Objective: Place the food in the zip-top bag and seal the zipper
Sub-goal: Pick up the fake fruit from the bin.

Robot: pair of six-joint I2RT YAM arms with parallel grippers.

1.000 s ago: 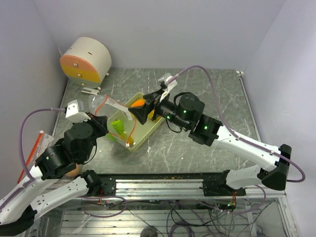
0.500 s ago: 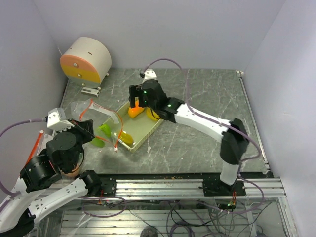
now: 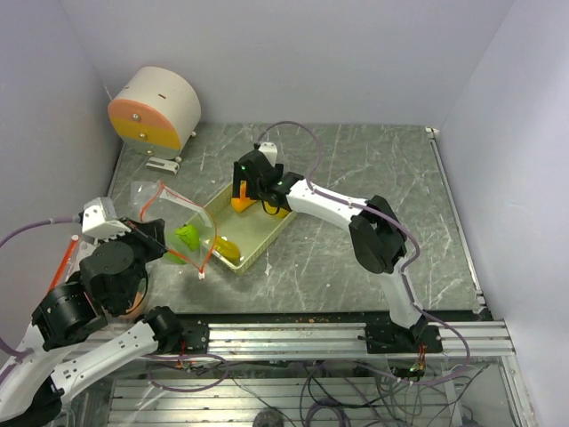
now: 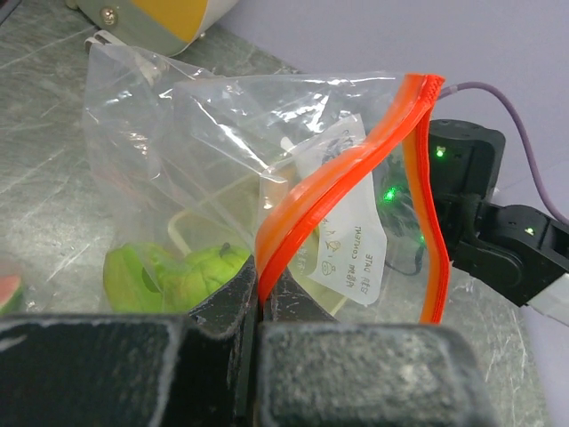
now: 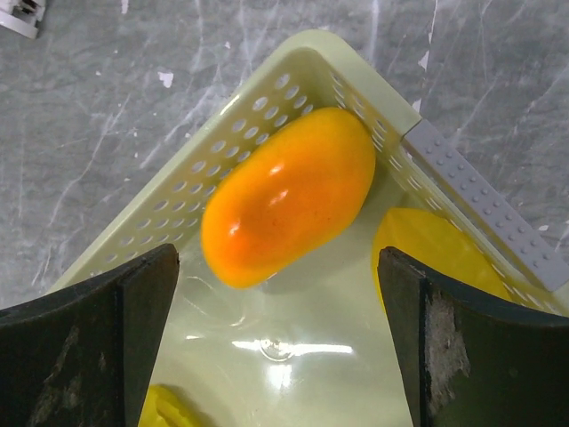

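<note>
Glossy orange plastic mango [image 5: 289, 191] lies in a corner of the pale yellow-green perforated tray [image 5: 222, 133], ahead of and below the tilted right gripper [image 5: 280, 342], between its wide-spread, empty jaws. A yellow piece [image 5: 427, 258] sits by one finger. Meanwhile the left gripper [image 4: 260, 307] pinches the orange zipper rim of the clear zip-top bag [image 4: 204, 151], with green food [image 4: 178, 271] showing through the plastic beside the jaws.

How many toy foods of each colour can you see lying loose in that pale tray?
Orange mango: 1
Yellow pieces: 2
Total: 3 in view in the tray
</note>
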